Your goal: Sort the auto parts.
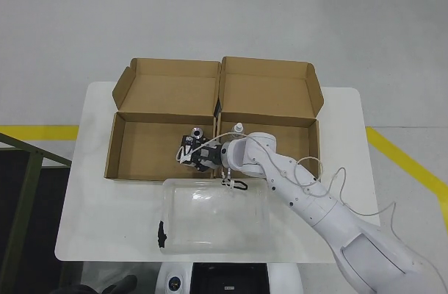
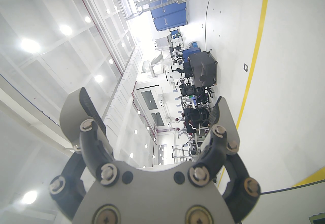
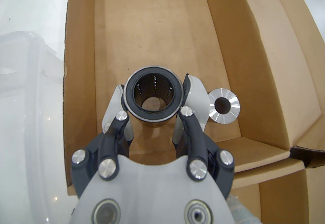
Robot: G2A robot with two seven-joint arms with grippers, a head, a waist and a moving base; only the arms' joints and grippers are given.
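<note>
My right gripper point(image 3: 155, 90) is shut on a black cylindrical bearing point(image 3: 153, 94) with a hollow bore, held upright just above the floor of the left cardboard box point(image 3: 152, 19). Beside it, close to one finger, a silver flanged bushing point(image 3: 223, 106) stands on the box floor near the wall. From above, the right gripper point(image 1: 189, 151) reaches into the right end of the left box point(image 1: 136, 151), with the bushing point(image 1: 197, 134) just behind it. My left gripper point(image 2: 152, 105) is open and holds nothing, facing up into the hall.
A second cardboard box point(image 1: 283, 140) stands to the right of the first, both with lids folded back. A clear plastic bin point(image 1: 217, 217) lies in front of the boxes, near the table's front edge. The white table point(image 1: 84, 206) is bare at the left.
</note>
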